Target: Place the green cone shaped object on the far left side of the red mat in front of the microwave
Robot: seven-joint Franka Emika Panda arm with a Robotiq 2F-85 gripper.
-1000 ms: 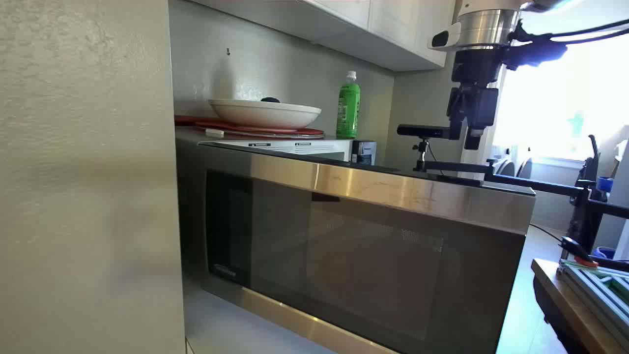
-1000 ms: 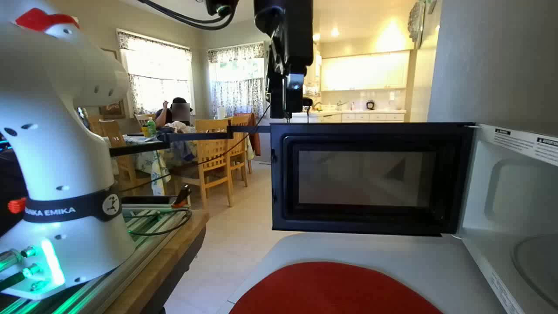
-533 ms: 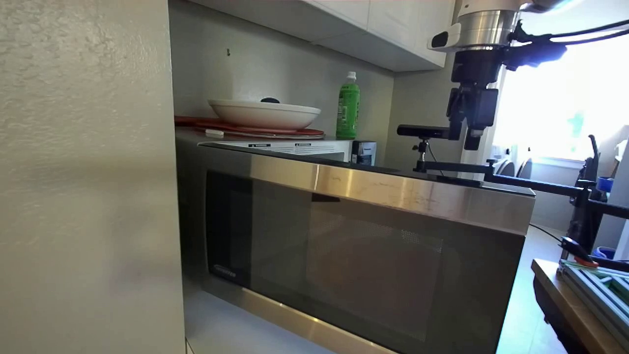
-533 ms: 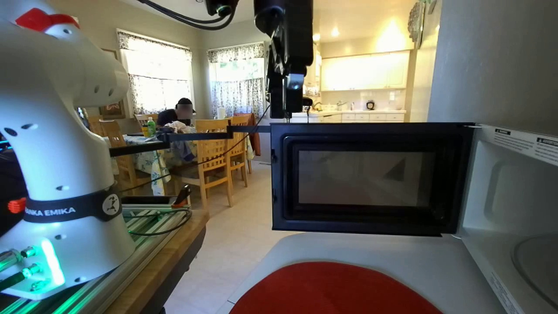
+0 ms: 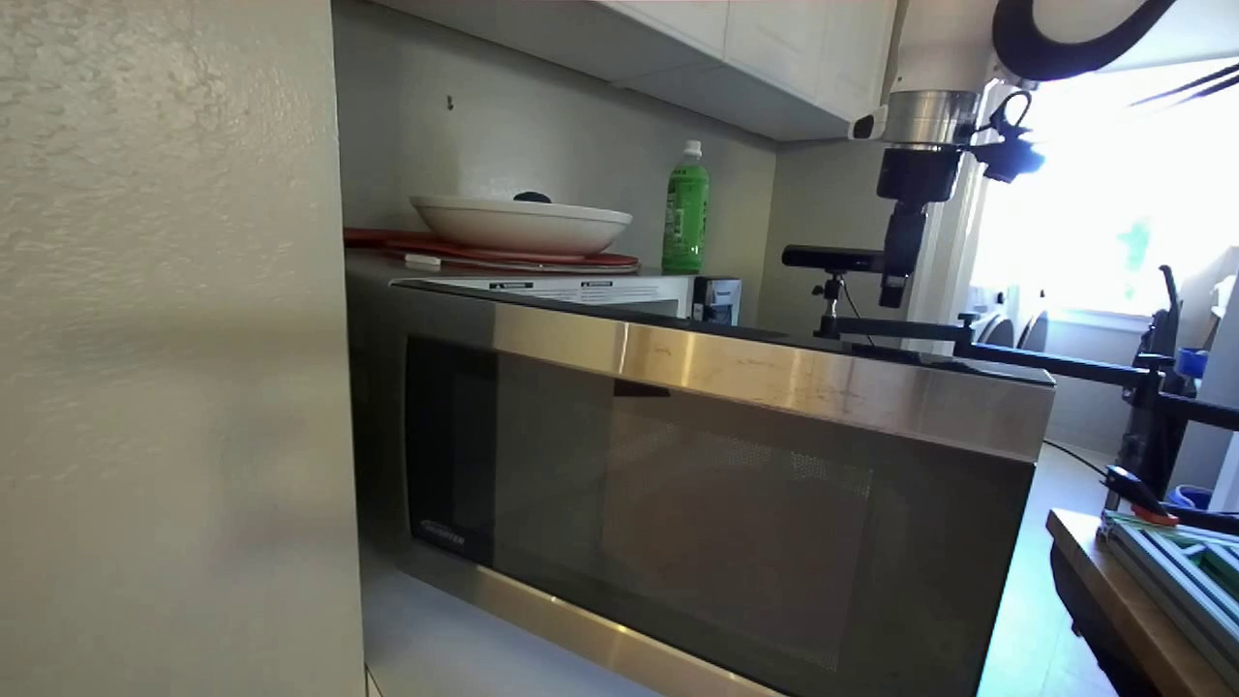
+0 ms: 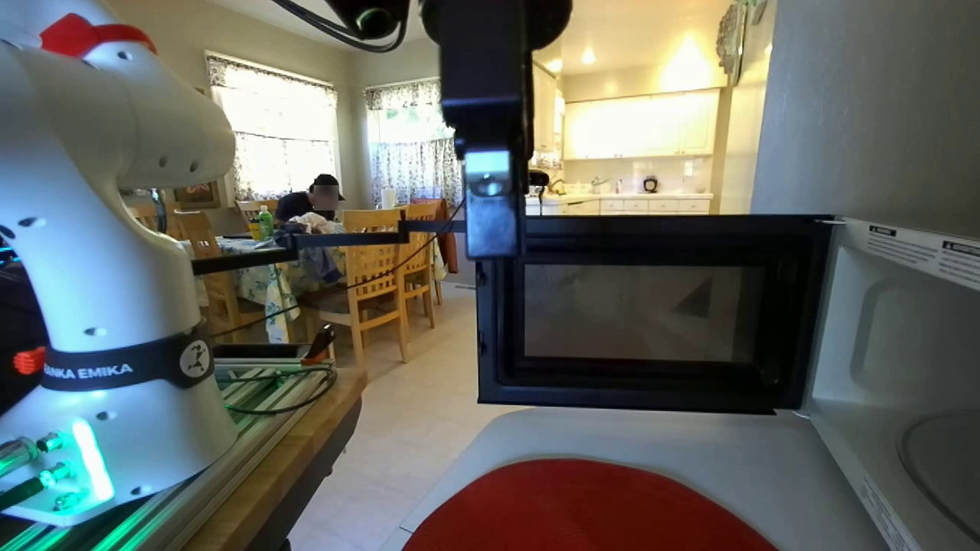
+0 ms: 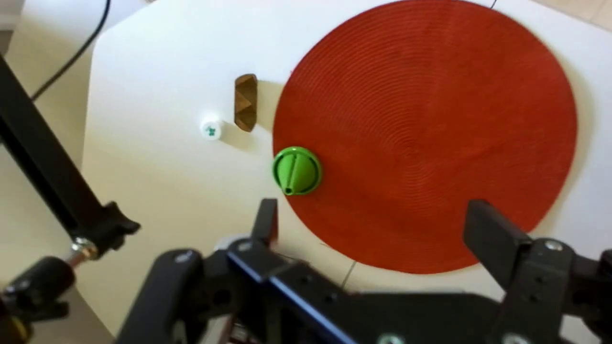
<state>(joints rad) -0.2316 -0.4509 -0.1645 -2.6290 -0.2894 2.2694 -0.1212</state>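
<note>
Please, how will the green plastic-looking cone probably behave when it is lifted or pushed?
The green plastic-looking cone is probably stiff, as its outline looks crisp and even. Gripped near the tip, it may slip, since its sides narrow there. Pushed low, it might slide rather than topple, because its wide rim seems to be its base.

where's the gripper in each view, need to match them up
In an exterior view: gripper upper right, above the microwave door.
In an exterior view: gripper upper centre, covering the microwave door's top left corner.
In the wrist view: gripper along the bottom, open.
Shared landmark: the black bar, apparently the same one in all three.
</note>
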